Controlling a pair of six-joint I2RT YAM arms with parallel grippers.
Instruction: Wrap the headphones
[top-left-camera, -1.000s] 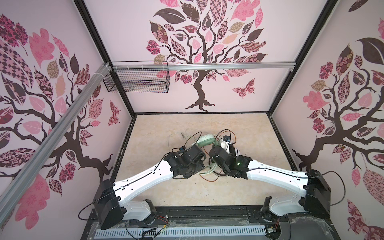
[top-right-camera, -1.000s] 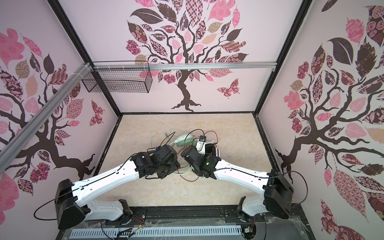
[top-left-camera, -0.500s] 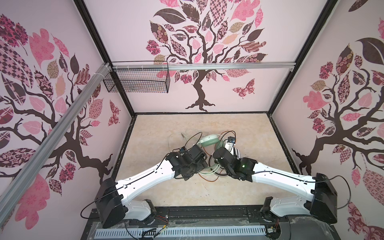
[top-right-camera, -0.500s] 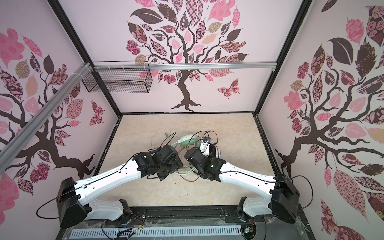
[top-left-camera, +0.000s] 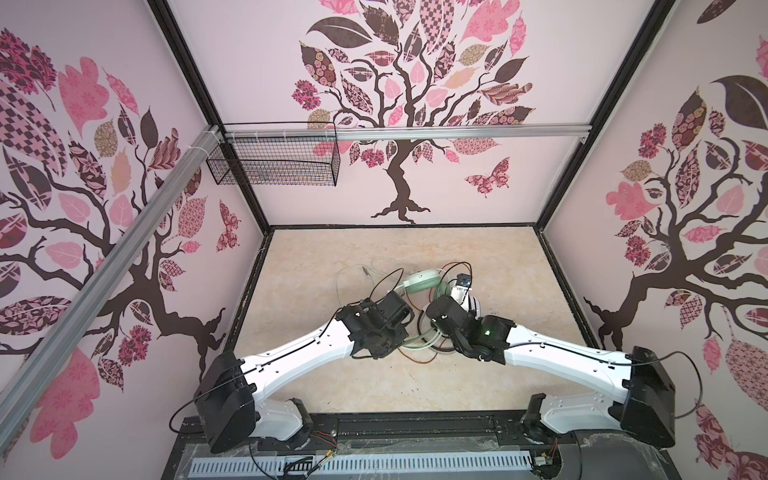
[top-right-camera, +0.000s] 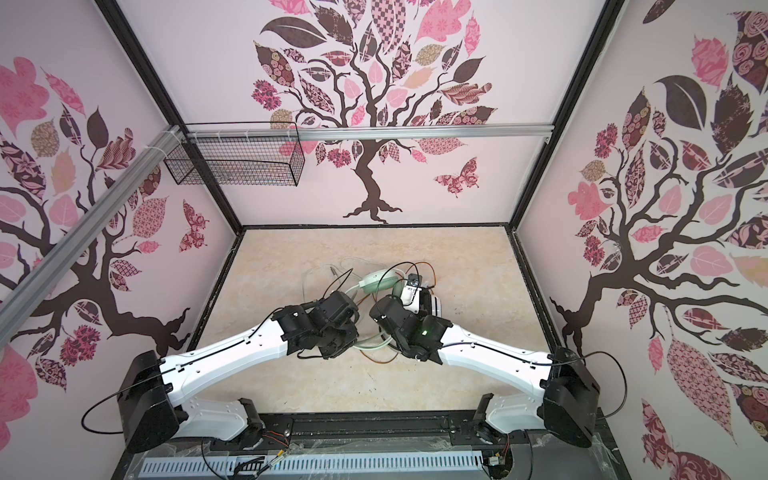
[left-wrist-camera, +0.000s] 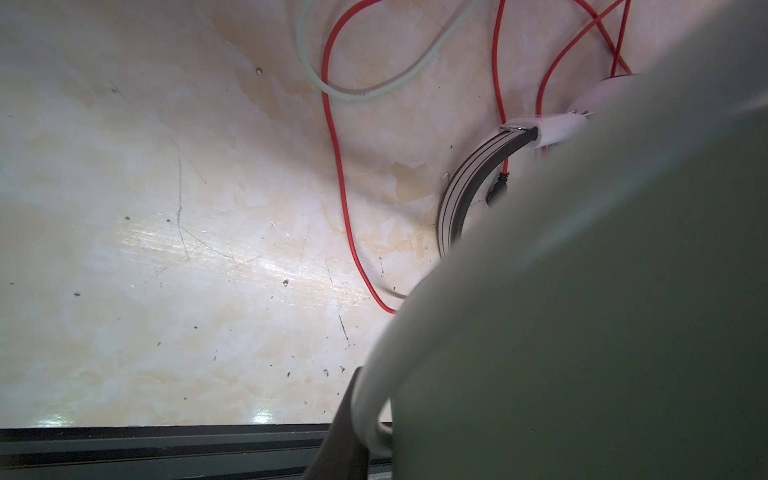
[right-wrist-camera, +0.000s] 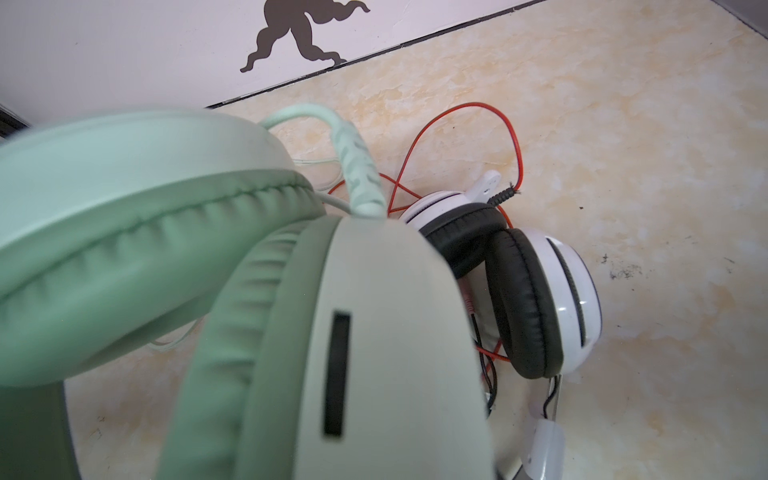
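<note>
Found the mint-green headset (right-wrist-camera: 374, 332) near the table (top-left-camera: 415, 386) centre, the white and black headset (right-wrist-camera: 557, 291) just beside it amid orange-red cable (left-wrist-camera: 340, 166). Could not tell left gripper (top-left-camera: 405, 328) or right gripper (top-left-camera: 436, 309) clenched from released.

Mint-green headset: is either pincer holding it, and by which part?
It cannot be told: the mint-green headset crowds both wrist views, yet no grip on it shows.
</note>
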